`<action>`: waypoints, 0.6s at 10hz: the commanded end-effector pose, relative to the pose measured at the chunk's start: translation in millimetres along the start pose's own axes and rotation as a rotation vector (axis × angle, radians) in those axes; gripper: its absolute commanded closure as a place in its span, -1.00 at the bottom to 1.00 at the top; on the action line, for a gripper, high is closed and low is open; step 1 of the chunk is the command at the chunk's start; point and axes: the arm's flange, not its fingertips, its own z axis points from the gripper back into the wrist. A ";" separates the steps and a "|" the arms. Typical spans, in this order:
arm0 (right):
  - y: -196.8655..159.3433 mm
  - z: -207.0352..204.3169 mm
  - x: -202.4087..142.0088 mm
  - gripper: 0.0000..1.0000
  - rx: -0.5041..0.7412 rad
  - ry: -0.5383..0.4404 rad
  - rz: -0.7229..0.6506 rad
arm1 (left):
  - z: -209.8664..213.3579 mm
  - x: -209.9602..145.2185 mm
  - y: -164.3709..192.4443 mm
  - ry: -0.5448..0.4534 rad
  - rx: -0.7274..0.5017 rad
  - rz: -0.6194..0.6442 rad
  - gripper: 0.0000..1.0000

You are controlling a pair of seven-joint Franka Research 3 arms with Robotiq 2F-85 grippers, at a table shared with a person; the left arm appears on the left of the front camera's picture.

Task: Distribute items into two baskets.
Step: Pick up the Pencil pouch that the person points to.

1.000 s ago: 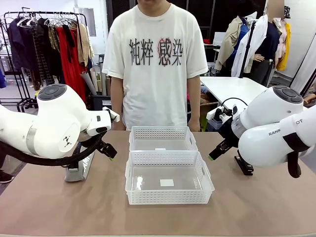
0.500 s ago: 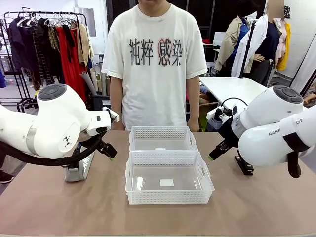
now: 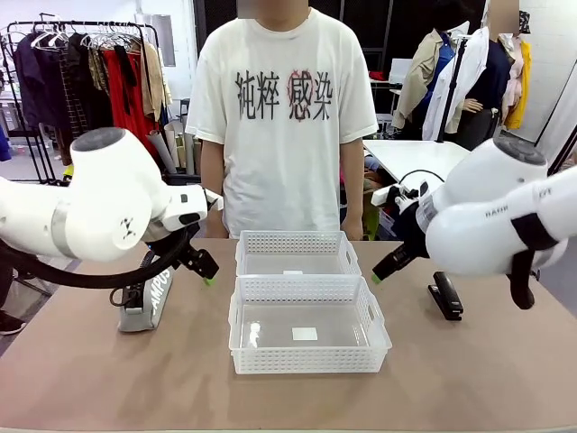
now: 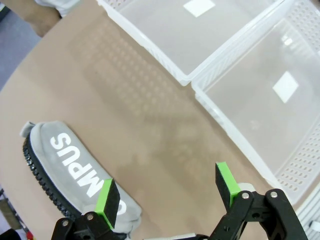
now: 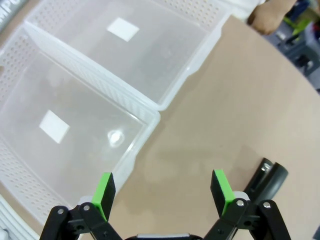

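Fingers of left gripper [image 4: 167,192] spread wide, grasping nothing, hovering near the grey pouch [image 4: 65,170], which lies on the desk [image 3: 90,379] left of the baskets. Right gripper [image 5: 162,192] likewise released and empty; black stapler [image 5: 267,180] on desk at right. Near basket [image 3: 306,361] and far basket [image 3: 293,242] touch at centre, both empty. Judgement: each arm is staged beside its own item, one item per basket.
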 end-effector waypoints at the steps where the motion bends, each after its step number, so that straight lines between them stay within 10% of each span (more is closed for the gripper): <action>1: -18.7 16.3 15.1 -1.00 0.092 -0.006 -0.048 | 19.6 9.4 14.0 0.008 -0.076 0.042 -1.00; 6: -37.8 28.2 35.7 -1.00 0.223 -0.011 -0.167 | 58.9 17.0 24.9 -0.054 -0.178 0.082 -1.00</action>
